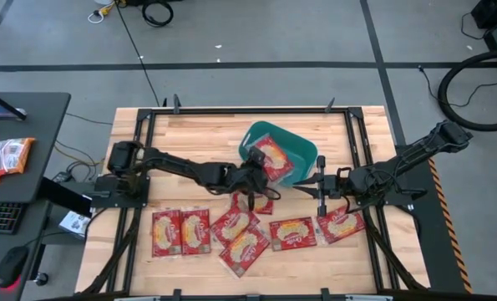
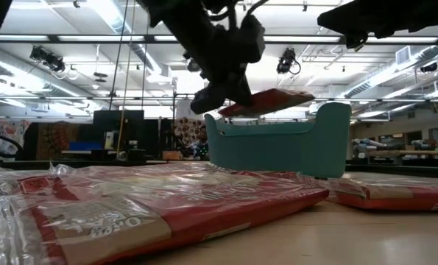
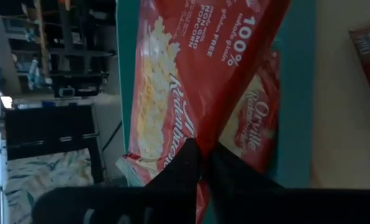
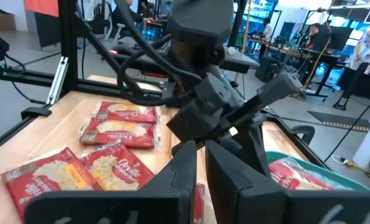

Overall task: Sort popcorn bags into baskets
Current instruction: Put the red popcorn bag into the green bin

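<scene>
From above, a wooden table point(image 1: 190, 134) carries a teal basket point(image 1: 302, 149) near its middle. The left arm reaches across from the left side, and the left gripper point(image 1: 254, 165) sits at the basket's near-left edge, pinching a red popcorn bag point(image 1: 271, 157) that lies over the basket opening. Six or so more popcorn bags point(image 1: 181, 232) lie flat in a loose row along the front of the table, some overlapping. The right gripper point(image 1: 319, 190) hovers just right of the basket, above a loose bag point(image 1: 342, 226); its fingers look spread apart.

At table height, the basket point(image 2: 277, 147) stands beyond a large blurred bag point(image 2: 130, 202) in the foreground. The left gripper point(image 2: 217, 94) holds the red bag point(image 2: 266, 101) roughly level just above the basket rim, not touching it.

The left wrist camera shows the two dark fingers point(image 3: 185, 163) closed tight on the edge of the held bag point(image 3: 191, 74). Beneath it a second bag point(image 3: 253, 130) lies inside the teal basket point(image 3: 296, 93).

The right wrist camera shows that arm's own fingers point(image 4: 181, 168) with only a narrow gap, gripping nothing, so how wide they stand is hard to judge. Beyond them are the left arm point(image 4: 203, 74) and several bags point(image 4: 119, 124) on the table.
</scene>
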Available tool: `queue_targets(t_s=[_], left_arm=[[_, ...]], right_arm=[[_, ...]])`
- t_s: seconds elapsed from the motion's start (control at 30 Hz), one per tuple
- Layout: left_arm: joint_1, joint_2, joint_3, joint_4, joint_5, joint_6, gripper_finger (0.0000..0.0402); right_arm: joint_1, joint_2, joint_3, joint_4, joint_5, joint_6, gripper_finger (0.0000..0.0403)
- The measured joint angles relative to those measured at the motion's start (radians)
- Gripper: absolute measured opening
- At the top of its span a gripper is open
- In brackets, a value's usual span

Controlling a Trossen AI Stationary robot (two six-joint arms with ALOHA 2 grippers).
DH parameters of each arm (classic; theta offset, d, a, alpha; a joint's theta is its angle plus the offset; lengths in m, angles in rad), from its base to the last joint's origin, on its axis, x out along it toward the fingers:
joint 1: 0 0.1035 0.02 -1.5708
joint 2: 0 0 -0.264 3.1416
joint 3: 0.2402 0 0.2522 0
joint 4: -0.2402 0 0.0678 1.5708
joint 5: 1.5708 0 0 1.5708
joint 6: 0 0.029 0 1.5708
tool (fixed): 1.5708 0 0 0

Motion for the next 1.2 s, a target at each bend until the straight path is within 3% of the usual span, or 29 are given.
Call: queue_targets(t_s=[0.27, 0.5, 0.8, 0.97, 1.07, 1.2], left_arm=[[0.049, 0.121, 0.139, -0.105, 0.025, -0.043, 0.0019], [0.074, 0.171, 0.169, -0.100, 0.032, -0.072, 0.0021], [0.057, 0.171, 0.170, -0.105, 0.053, -0.135, 0.0133], [0.008, 0.138, 0.171, -0.165, 0.070, -0.157, 0.0154], [-0.023, 0.090, 0.190, -0.263, 0.143, -0.266, 0.0153], [-0.055, 0.037, 0.196, -0.383, 0.327, -0.442, 0.0145]], right_arm=[[0.001, 0.000, 0.000, 0.002, 0.003, -0.001, 0.0041], [0.002, 0.000, 0.000, -0.005, 0.003, -0.001, 0.0041], [0.002, 0.000, 0.000, -0.005, 0.003, 0.005, 0.0041], [0.002, 0.000, 0.000, -0.007, 0.002, 0.009, 0.0041], [0.002, 0.000, 0.000, -0.011, -0.002, 0.016, 0.0041], [0.002, 0.000, 0.000, -0.016, -0.004, 0.027, 0.0041]])
